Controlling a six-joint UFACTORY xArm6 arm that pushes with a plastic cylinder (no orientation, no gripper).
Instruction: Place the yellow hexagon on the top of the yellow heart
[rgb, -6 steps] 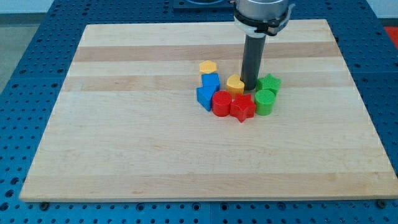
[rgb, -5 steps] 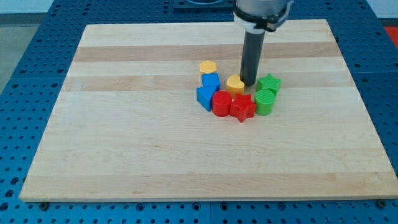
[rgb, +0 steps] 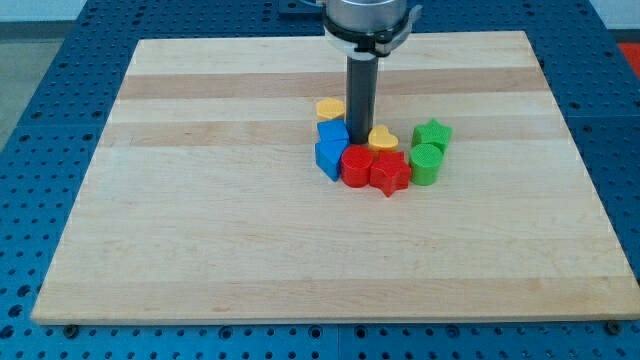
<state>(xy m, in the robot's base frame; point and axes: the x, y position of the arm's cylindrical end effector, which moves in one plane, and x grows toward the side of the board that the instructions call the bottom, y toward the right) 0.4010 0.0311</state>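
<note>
Blue perforated bench (rgb: 60, 60) surrounds a pale wooden board (rgb: 200, 220), which carries all the blocks in one cluster right of centre.

My tip (rgb: 359, 143) is down on the board inside the cluster. No claw on this rig, only the straight dark rod, so open or closed does not apply. Positions relative to the tip:
- yellow hexagon (rgb: 330, 108): toward the view's top-left, near the rod's shaft; contact cannot be judged.
- yellow heart (rgb: 381, 138): just beside the tip on the view's right, separate from the hexagon (rod stands between the two yellow pieces).
- blue block (rgb: 333, 132), roughly cube-like: just to the view's left, apparently touching the rod.
- second blue block (rgb: 328, 158), angular, exact shape unclear: below-left.
- red cylinder (rgb: 356, 166): directly below, toward the view's bottom.
- red star (rgb: 390, 172): below-right, touching the red cylinder.
- green cylinder (rgb: 425, 163): further right and slightly lower.
- green star (rgb: 433, 134): furthest to the view's right, just above the green cylinder.

Hexagon lies flat on the board, not on the heart.
</note>
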